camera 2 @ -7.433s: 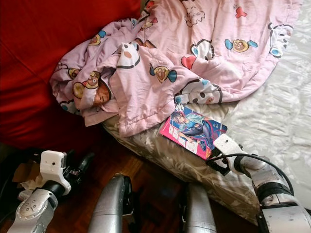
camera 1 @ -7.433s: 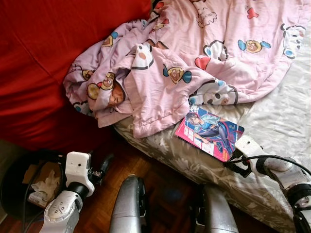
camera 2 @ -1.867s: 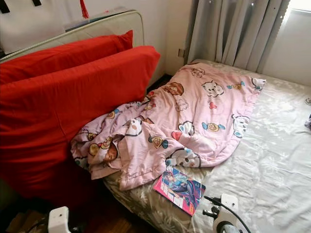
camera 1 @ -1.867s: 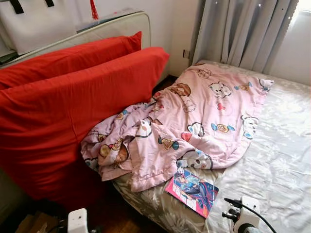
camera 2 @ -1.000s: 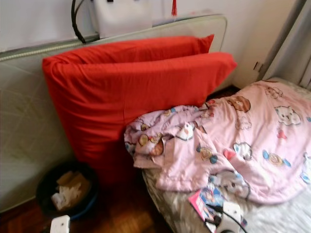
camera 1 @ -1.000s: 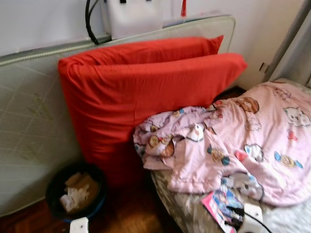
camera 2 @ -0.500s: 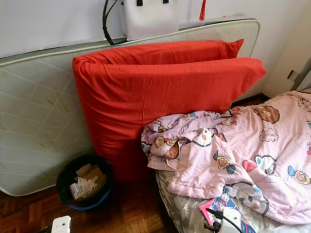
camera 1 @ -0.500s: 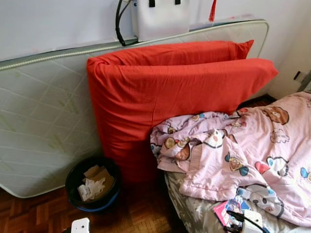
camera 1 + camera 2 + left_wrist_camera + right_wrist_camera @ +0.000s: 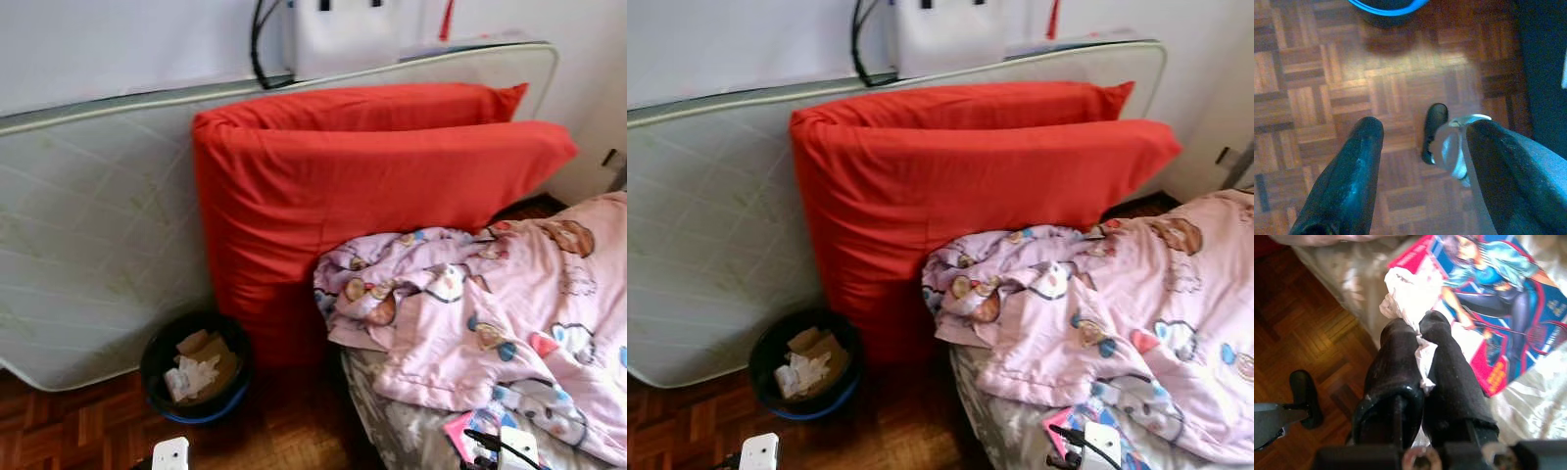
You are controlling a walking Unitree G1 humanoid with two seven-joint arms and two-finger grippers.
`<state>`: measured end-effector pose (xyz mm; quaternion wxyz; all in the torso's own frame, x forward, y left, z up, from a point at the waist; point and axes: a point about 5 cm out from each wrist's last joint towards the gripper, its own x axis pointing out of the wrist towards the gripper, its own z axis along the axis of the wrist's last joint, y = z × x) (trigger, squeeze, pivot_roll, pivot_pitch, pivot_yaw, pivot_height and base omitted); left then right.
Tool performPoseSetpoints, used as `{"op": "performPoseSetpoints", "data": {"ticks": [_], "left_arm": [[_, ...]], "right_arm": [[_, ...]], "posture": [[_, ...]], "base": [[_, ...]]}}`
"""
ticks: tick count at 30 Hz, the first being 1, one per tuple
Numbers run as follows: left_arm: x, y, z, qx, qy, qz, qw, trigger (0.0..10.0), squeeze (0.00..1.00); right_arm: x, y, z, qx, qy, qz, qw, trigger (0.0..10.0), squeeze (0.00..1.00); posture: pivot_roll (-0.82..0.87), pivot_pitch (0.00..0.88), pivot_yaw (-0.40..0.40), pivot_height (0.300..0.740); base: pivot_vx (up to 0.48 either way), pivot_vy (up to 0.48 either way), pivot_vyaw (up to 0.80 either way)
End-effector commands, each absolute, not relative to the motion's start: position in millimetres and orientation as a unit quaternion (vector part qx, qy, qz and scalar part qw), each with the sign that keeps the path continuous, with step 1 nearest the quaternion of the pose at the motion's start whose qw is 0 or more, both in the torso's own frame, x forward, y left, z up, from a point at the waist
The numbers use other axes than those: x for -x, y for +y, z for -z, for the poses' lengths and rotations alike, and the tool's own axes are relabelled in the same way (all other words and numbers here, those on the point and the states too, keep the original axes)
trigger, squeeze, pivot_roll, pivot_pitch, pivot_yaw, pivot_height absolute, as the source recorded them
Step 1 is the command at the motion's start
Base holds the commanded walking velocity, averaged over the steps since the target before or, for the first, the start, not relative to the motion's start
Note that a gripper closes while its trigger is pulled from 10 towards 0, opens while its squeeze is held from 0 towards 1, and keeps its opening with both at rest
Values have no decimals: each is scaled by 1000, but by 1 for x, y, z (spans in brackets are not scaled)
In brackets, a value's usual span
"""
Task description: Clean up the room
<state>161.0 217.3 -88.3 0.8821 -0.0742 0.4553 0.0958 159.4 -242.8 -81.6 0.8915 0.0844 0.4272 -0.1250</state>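
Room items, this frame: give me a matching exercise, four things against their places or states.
Things:
1. crumpled tissue
2. magazine
3. bin
4. left gripper

Places or states:
A. on the floor beside the red cushions
B. open, above parquet
C. pinched in the right gripper
D. lying on the bed

Pairs: 1-C, 2-D, 3-A, 4-B

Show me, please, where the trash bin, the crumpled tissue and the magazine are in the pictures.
trash bin (image 9: 156, 354): left eye view, on its dark rim.
crumpled tissue (image 9: 1409, 293): right wrist view, on the white wad beyond the fingertips.
magazine (image 9: 1508, 298): right wrist view, on the cover's drawn figure.
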Motion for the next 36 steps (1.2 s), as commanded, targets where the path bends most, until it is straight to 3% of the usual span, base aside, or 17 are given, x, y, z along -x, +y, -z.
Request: {"op": "performPoseSetpoints", "data": {"ticks": [1,25,33,36], "left_arm": [[-164,216,87,64,452,-92,885,10000,0],[-169,216,85,68,443,-97,889,10000,0],[-167,221,85,67,444,-102,887,10000,0],[-165,221,86,67,447,-104,886,10000,0]], "right_arm": [[-156,-255,80,-84,429,136,889,10000,0],[-151,-263,80,-104,430,165,882,10000,0],[-150,-259,81,-105,431,158,882,10000,0],[-155,-245,84,-109,433,151,882,10000,0]], "posture": [[16,0,-19,740],[34,0,-17,740],[42,0,-14,740],[43,0,-13,740]], "base": [[0,480,0],[0,480,0],[0,480,0],[0,480,0]]}}
